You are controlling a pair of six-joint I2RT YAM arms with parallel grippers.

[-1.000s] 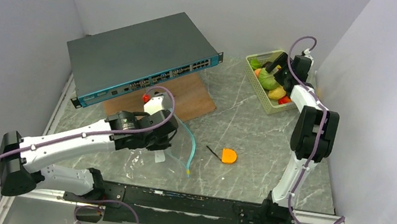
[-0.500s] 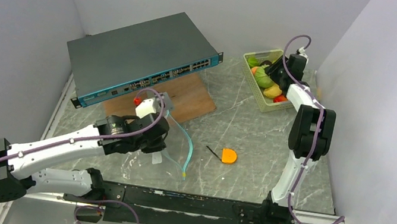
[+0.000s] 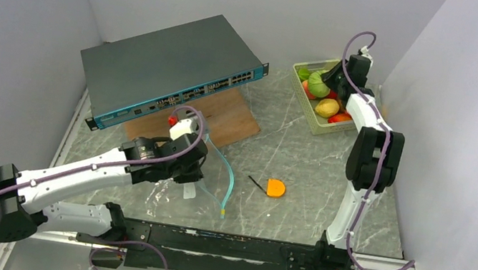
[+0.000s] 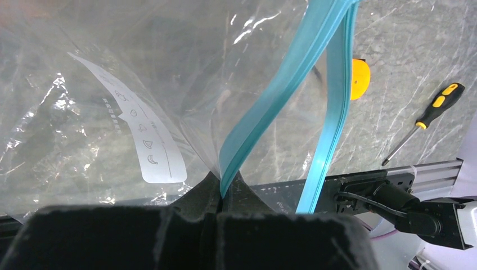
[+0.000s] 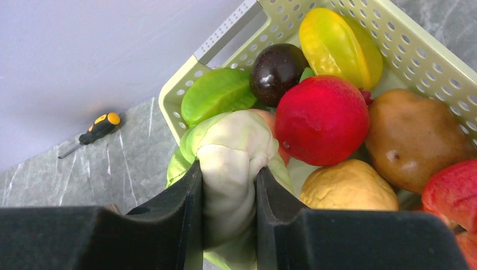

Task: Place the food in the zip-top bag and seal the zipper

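The clear zip-top bag (image 4: pixel 112 90) with its white label hangs from my left gripper (image 4: pixel 225 188), which is shut on the teal zipper (image 4: pixel 281 95) at the mouth edge. From above, the bag (image 3: pixel 210 181) droops to the table beside the left gripper (image 3: pixel 193 170). My right gripper (image 5: pixel 228 185) is shut on the green cabbage (image 5: pixel 230 140) at the pale green basket (image 5: pixel 427 62). Around it lie more food: a red apple (image 5: pixel 320 118), a yellow lemon (image 5: pixel 349 188) and other fruit. The top view shows the right gripper (image 3: pixel 328 77) over the cabbage (image 3: pixel 317 84).
A grey network switch (image 3: pixel 167 69) lies at the back left, partly over a wooden board (image 3: pixel 231 123). An orange half-round piece (image 3: pixel 275 187) lies mid-table. One black-and-yellow screwdriver (image 4: pixel 427 118) lies near the bag, another (image 5: pixel 93 130) by the wall beside the basket (image 3: pixel 307 109).
My right gripper has reached further into the basket and shut on the cabbage. The left arm has shifted slightly, still holding the bag's zipper edge.
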